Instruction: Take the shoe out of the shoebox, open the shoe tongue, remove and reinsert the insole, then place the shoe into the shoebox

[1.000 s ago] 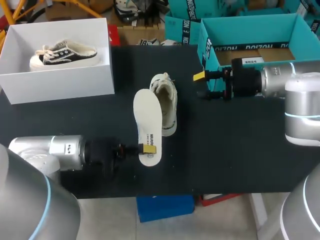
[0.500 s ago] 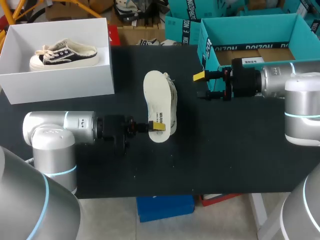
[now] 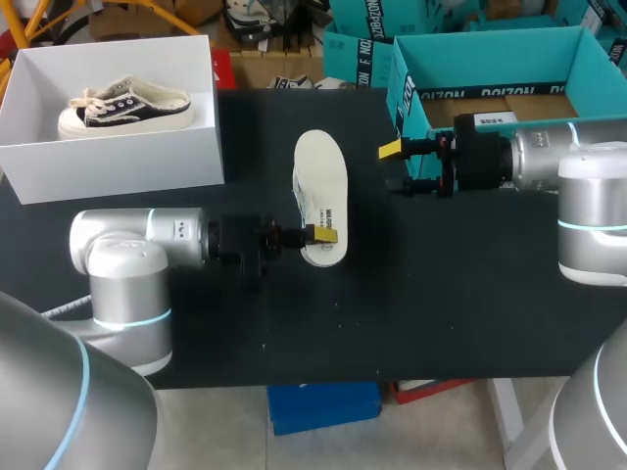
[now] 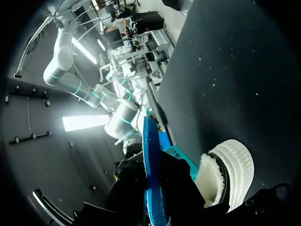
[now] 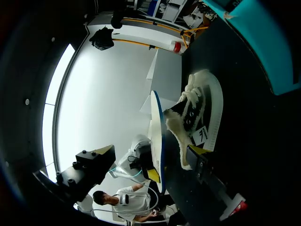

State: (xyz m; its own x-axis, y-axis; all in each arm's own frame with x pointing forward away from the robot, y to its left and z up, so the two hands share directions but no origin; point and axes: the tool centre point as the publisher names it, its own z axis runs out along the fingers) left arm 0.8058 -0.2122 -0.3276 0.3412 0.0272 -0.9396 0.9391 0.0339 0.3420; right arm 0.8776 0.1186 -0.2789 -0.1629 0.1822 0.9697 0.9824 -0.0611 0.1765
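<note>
Insole point(image 3: 320, 191): held over the shoe, broad face up. Its long axis runs from the near side of the counter point(image 3: 441, 294) to the far side, and the wider end points to the far side.
Shoe point(image 5: 201, 113): on its sole in the middle of the counter, just under the insole and on the same long axis. From above it is almost wholly covered. Its fleecy lining and laces show from the right wrist. I cannot tell which end is the toe.
Left pincer point(image 3: 318, 235): comes in level from the left and pinches the insole's near, narrower end between its fingers.
Right pincer point(image 3: 394, 167): fingers spread with nothing between them. It is level above the counter, to the right of the shoe and apart from it, in front of the shoebox.
Shoebox point(image 3: 404, 93): teal and open, at the far right of the counter.
White box point(image 3: 118, 162): open, at the far left, with a second shoe point(image 3: 122, 103) lying lengthwise across it.
</note>
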